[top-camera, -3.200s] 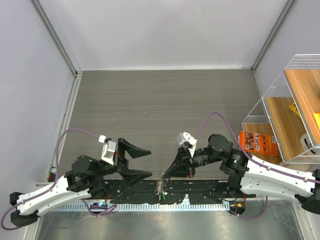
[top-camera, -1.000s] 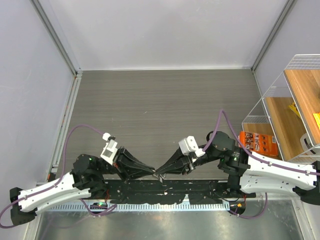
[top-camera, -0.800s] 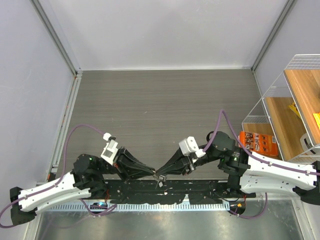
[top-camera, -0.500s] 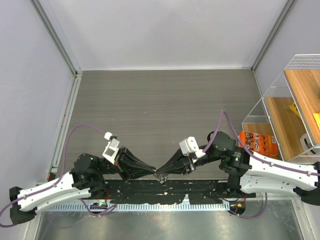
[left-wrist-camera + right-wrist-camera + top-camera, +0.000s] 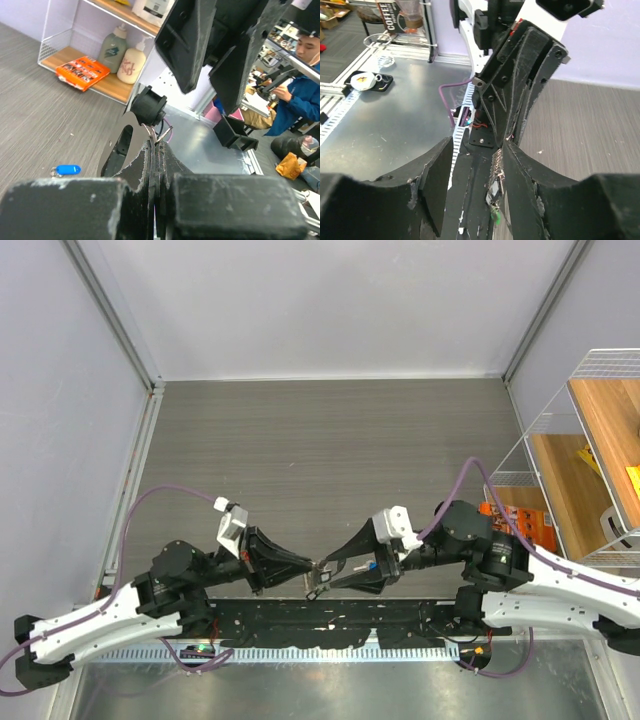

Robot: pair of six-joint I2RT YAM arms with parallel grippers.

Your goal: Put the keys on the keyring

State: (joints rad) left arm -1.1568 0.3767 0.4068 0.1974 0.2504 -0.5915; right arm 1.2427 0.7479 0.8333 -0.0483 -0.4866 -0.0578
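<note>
My left gripper (image 5: 310,567) (image 5: 156,142) is shut on the keyring (image 5: 151,133), whose thin wire sticks out past its fingertips. A bunch of keys (image 5: 315,587) (image 5: 498,172) dangles from the ring, with a green-headed one (image 5: 494,216) lowest. My right gripper (image 5: 326,575) (image 5: 477,150) faces the left one tip to tip. It is open, and the hanging keys lie between its fingers against the right-hand one. A single blue key (image 5: 67,170) lies loose on the table.
A wire shelf (image 5: 590,440) stands at the right edge with bottles (image 5: 114,49) on its wooden boards. An orange packet (image 5: 82,73) lies on its lower board. A black mounting rail (image 5: 400,618) runs along the near edge under both grippers.
My right gripper went from shut to open and rose a little. The left gripper closed on the ring and shifted a little up and right.
</note>
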